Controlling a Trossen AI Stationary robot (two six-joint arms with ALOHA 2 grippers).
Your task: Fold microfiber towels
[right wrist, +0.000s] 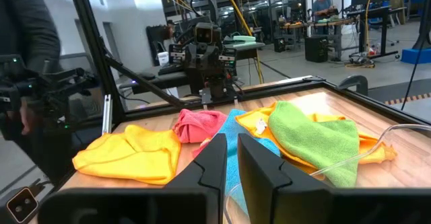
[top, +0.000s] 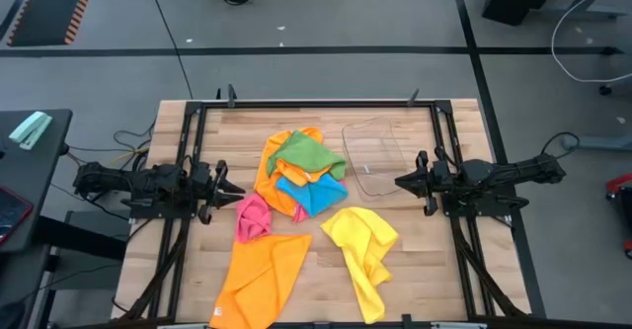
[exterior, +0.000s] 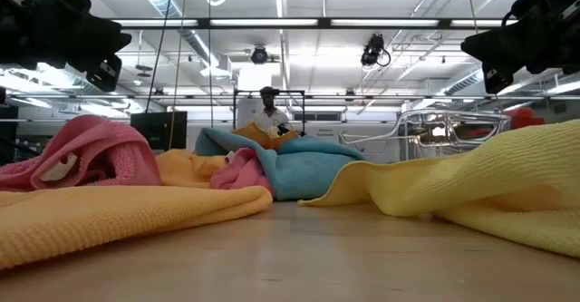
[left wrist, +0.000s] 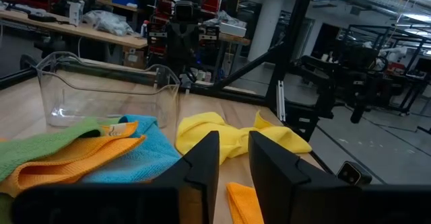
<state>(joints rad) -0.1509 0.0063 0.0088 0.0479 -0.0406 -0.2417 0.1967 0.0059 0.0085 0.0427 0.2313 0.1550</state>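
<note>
Several microfiber towels (top: pixel 296 176) lie heaped mid-table, partly burying one another; I can't count them. The clear tray (top: pixel 373 156) stands just beside the heap. Left gripper (top: pixel 233 192) and right gripper (top: pixel 401 182) hover with narrow gaps, holding nothing.

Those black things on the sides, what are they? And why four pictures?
They are two robot arms. The left gripper and right gripper are like two-finger hands; both hang above the table, holding nothing. One camera looks straight down, one sits at table height, and one rides on each wrist, peeking past that arm's own fingers. On the table lie soft towels: a big orange towel, a yellow towel, a pink towel, and a pile with a green towel and a blue towel. Beside the pile is a clear tray. The robot's job is folding the towels.
</note>
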